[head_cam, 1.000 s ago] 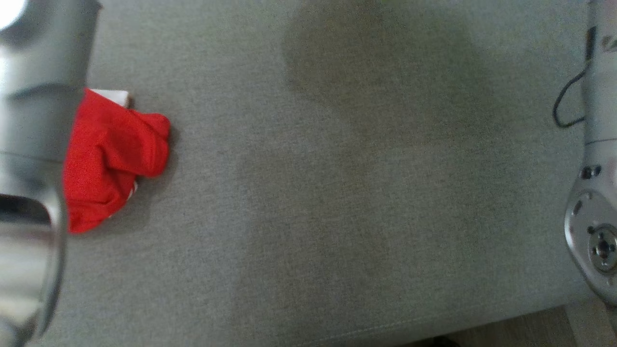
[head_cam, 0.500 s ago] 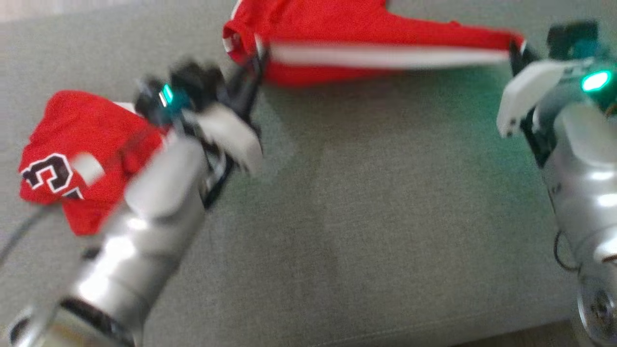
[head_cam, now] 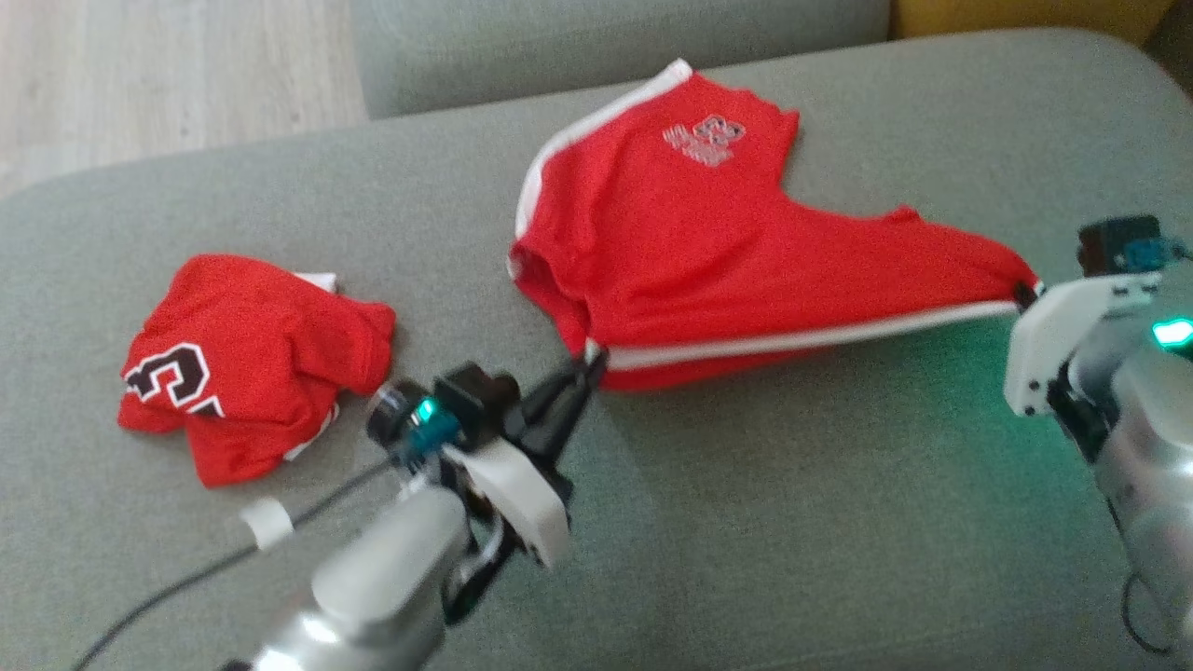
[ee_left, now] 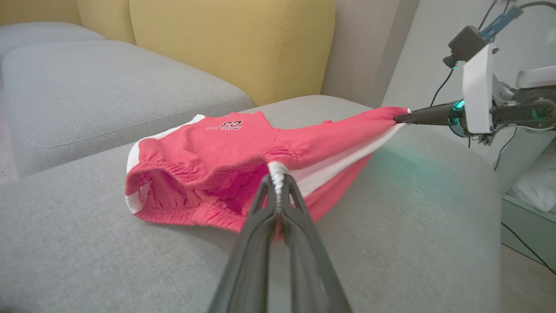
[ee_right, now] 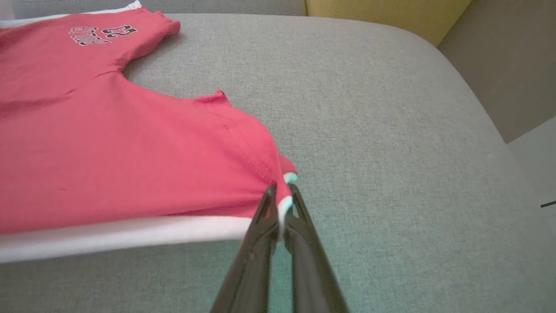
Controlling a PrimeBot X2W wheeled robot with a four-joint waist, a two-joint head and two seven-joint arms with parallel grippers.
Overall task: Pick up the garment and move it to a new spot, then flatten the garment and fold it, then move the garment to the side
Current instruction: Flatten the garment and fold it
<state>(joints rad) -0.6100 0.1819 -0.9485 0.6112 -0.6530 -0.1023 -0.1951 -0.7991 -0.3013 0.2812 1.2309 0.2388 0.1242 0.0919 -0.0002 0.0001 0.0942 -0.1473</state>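
Garment: red shorts with white side stripes, on the far half of the grey seat cushion. It is stretched between both hands along its near edge.

Left hand is at the cushion's middle, clamped on the waistband where the white stripe ends. The fingers are together on bunched elastic, clear in the left wrist view. Right hand is near the cushion's right edge, pinched tight on the opposite hem corner with white trim caught between the tips.

The near edge is taut and looks slightly lifted off the cushion between the two grips. The far leg, with a small printed logo, lies flat on the cushion. The waistband opening gapes toward the cushion's left side.

A crumpled red jersey with a black-and-white numeral sits on the cushion's left part, well apart from the shorts, with neither hand on it.

Head view is soft, so the logo text is unreadable. The right fingertips are mostly hidden behind the white housing, and the jersey numeral is partly folded under.
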